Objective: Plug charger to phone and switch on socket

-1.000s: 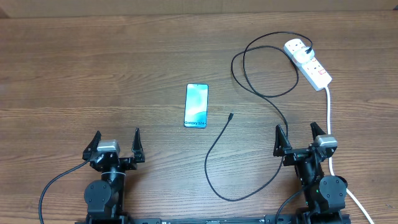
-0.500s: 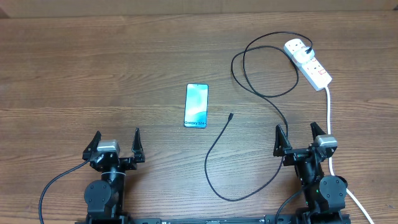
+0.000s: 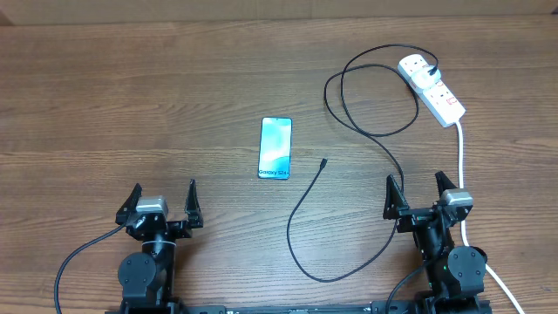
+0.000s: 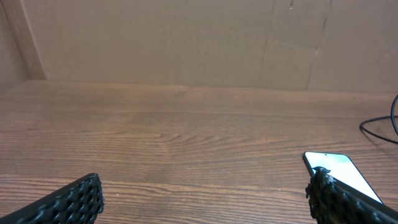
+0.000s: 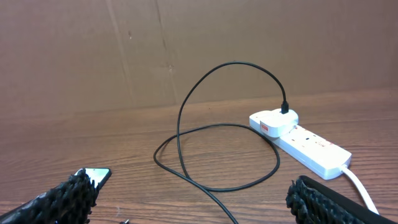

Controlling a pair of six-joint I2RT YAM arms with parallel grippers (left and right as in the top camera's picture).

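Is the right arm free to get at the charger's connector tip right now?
Probably yes: the right gripper is open, the connector tip lies on bare table right of the phone, and only the charger's own cable lies between them.

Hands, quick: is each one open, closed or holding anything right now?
Left hand: open, holding nothing.
Right hand: open, holding nothing.
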